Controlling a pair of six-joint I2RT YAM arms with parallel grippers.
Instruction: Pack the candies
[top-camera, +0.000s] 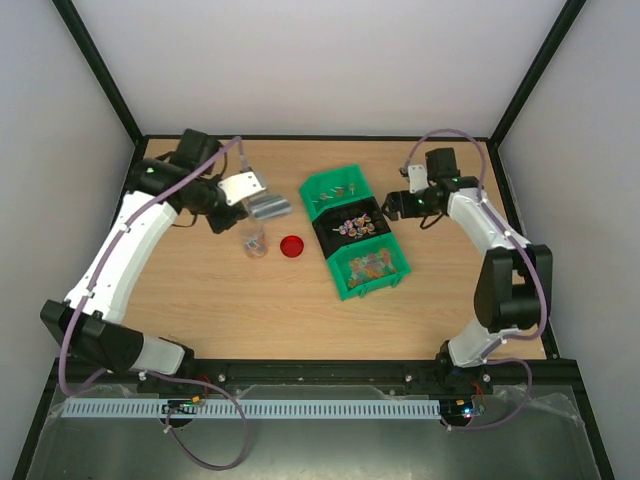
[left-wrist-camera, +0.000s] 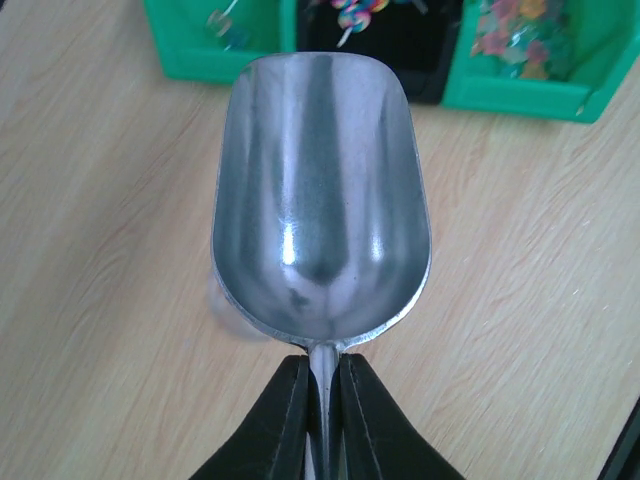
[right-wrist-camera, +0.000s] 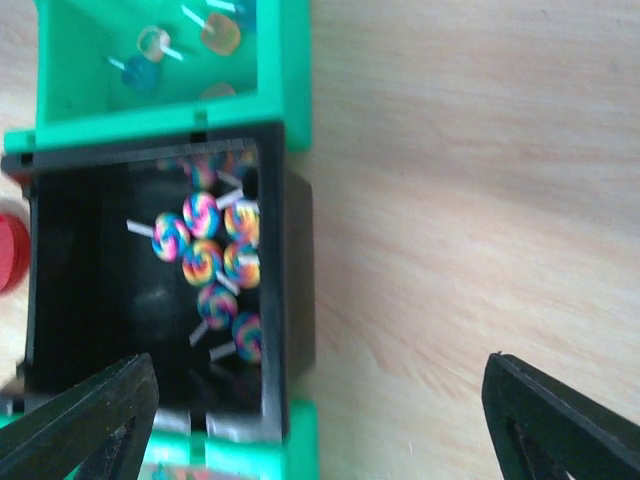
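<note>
Jaws of the left gripper (left-wrist-camera: 322, 370) are pinched tight on the thin handle of the one silver scoop (left-wrist-camera: 320, 190), whose bowl is bare. Those of the right gripper (right-wrist-camera: 318, 390) stand wide with nothing between them.

The candies (top-camera: 370, 264) lie in a heap of small pink, orange and yellow wrapped pieces, too many and too small to count. They fill the near green bin (top-camera: 345, 285), the last of three bins set wall to wall in a slanting row right of the middle of the bench (top-camera: 200, 300), running from its far side toward the near right corner.

Next up the row is the single black bin (right-wrist-camera: 290, 250). It holds seven swirl lollipops (right-wrist-camera: 205, 260) that can be told apart, bunched against its right wall, with one or two more blurred at the far wall. Beyond it, the far green bin (right-wrist-camera: 285, 60) holds at least three lollipops on white sticks.

The right gripper hangs over the black bin's right wall and the bare wood beside it.

Left of the bins, about mid-bench, stand one small clear jar (top-camera: 255, 243) with a few pieces inside, their number unclear, and one red lid (top-camera: 292, 246) lying flat just to its right, apart from it. The scoop hovers just beyond the jar, its mouth toward the bins.
</note>
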